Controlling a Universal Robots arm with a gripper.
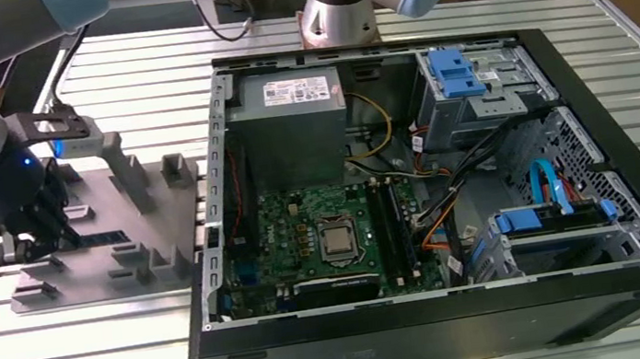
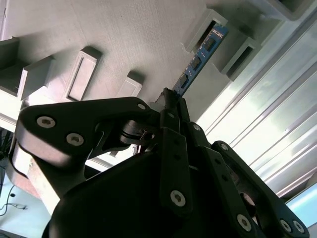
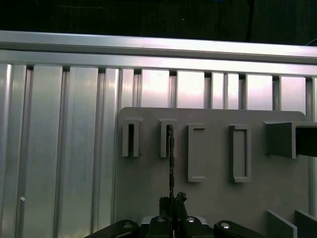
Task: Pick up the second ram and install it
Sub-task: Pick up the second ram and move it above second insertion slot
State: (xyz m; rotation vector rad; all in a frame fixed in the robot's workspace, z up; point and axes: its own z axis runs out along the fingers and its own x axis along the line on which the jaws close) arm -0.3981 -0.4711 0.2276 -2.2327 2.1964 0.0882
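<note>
The second ram [image 2: 198, 62] is a thin blue-and-dark stick, seen edge-on as a dark line [image 3: 170, 163] in the first wrist view. It is held just above the grey fixture plate [image 1: 97, 274], at the exterior view's left, with its far end clear of its slotted holder. My gripper [image 2: 171, 96] is shut on the stick's near end, its fingertips [image 3: 172, 200] pressed together around it. In the exterior view the gripper [image 1: 42, 244] sits low over the plate and the ram [image 1: 102, 237] pokes out toward the open computer case [image 1: 607, 104].
The case lies open on the slatted metal table, with the motherboard's CPU socket [image 1: 338, 240] and long memory slots [image 1: 388, 226] beside it. Cables, a power supply [image 1: 285, 101] and drive cages crowd the case. A second arm's base [image 1: 335, 10] stands behind it.
</note>
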